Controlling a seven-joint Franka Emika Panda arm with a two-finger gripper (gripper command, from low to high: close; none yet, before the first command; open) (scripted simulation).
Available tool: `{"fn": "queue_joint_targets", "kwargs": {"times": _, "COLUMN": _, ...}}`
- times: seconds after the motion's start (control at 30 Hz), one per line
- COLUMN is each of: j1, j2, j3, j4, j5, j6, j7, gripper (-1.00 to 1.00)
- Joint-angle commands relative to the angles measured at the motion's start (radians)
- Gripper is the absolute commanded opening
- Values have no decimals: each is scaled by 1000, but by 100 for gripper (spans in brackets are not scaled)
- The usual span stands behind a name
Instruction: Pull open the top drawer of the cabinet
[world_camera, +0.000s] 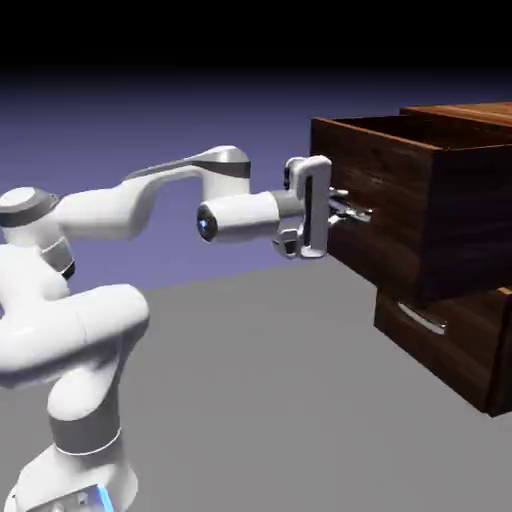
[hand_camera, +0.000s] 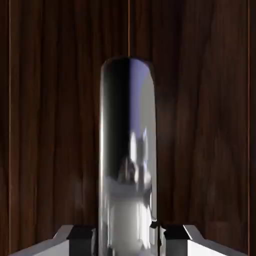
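The top drawer (world_camera: 400, 205) is seen drawn well out of the cabinet (world_camera: 470, 330), its front standing clear of the lower drawer (world_camera: 440, 340) beneath it. Its silver bar handle (hand_camera: 127, 155) is grasped by the gripper (world_camera: 352, 211), the grey fingers (hand_camera: 80, 235) pressed against either side of the bar in the hand view, with dark wood grain filling the rest of that frame. The white arm (world_camera: 150, 200) is stretched level from the exterior view's left, above the grey worktop (world_camera: 260, 390).
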Motion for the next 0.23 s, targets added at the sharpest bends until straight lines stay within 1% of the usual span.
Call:
{"fn": "queue_joint_targets", "kwargs": {"times": 0.0, "j1": 36, "j2": 5, "j3": -8, "j4": -28, "j5": -11, "j6": 8, "j7": 3, "gripper": -100}}
{"fn": "queue_joint_targets", "kwargs": {"times": 0.07, "j1": 97, "j2": 13, "j3": -23, "j4": -74, "j5": -29, "j6": 23, "j7": 8, "gripper": -100}}
{"fn": "queue_joint_targets", "kwargs": {"times": 0.1, "j1": 97, "j2": 13, "j3": -23, "j4": -74, "j5": -29, "j6": 23, "j7": 8, "gripper": 100}}
{"fn": "queue_joint_targets", "kwargs": {"times": 0.13, "j1": 97, "j2": 13, "j3": -23, "j4": -74, "j5": -29, "j6": 23, "j7": 8, "gripper": 100}}
{"fn": "queue_joint_targets", "kwargs": {"times": 0.2, "j1": 170, "j2": 23, "j3": -38, "j4": -120, "j5": -53, "j6": 50, "j7": 17, "gripper": 100}}
